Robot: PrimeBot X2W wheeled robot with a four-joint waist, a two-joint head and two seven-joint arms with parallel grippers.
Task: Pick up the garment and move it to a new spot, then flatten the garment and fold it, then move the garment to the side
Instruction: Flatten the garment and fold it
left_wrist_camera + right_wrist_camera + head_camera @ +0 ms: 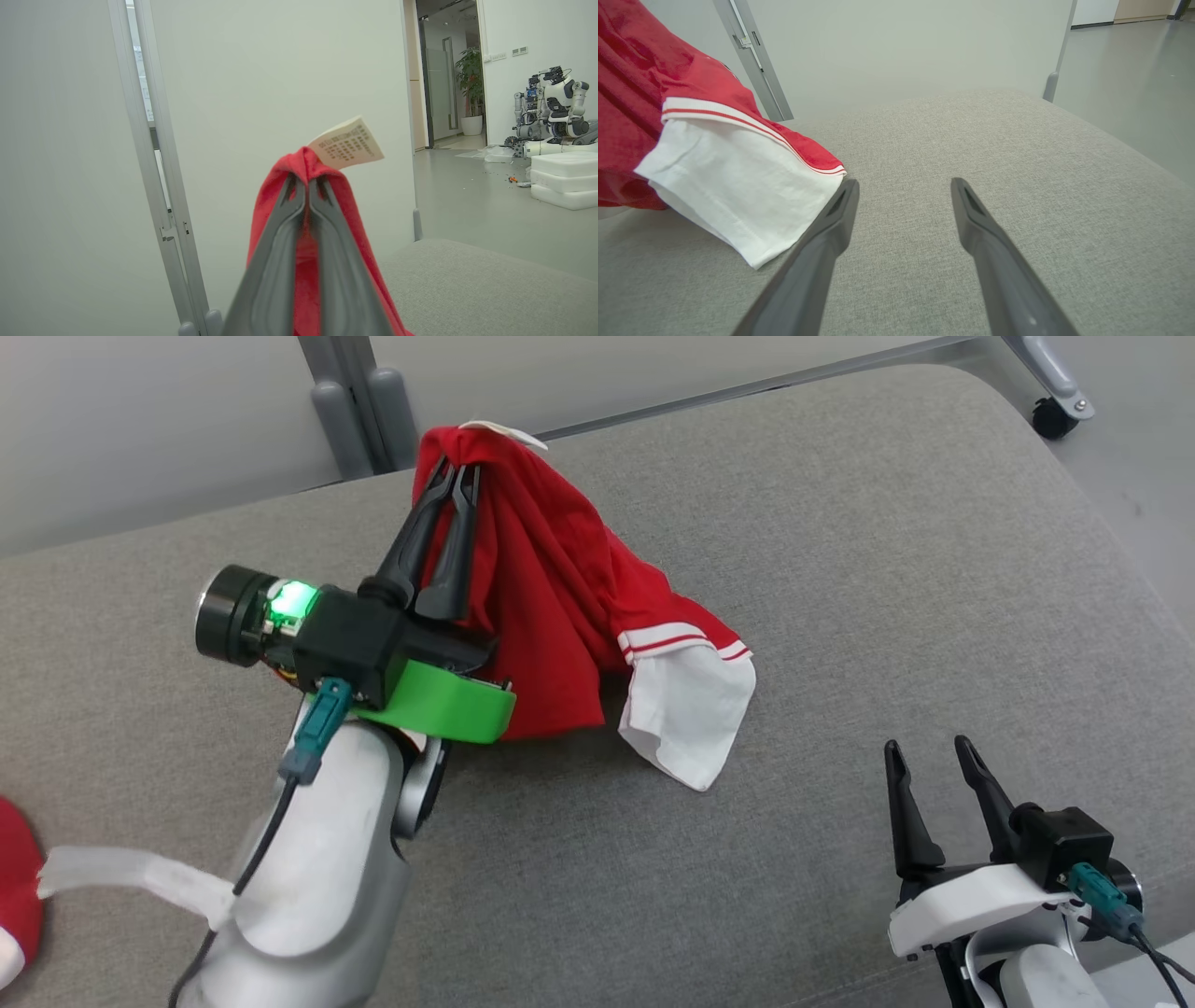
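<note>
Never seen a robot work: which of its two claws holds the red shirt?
The left gripper, shut on the red garment near its label; the right gripper stands open and empty.

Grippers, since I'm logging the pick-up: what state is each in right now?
Left gripper: shut on the red shirt, by its tag.
Right gripper: open, holding nothing.

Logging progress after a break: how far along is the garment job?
Done: the left gripper is shut on the red garment near its label, with the top lifted into a peak. In hand: the pickup; the white sleeve and lower cloth rest on the grey cushion. Left: moving it, flattening, folding, setting aside. The right gripper is open, holding nothing.
</note>
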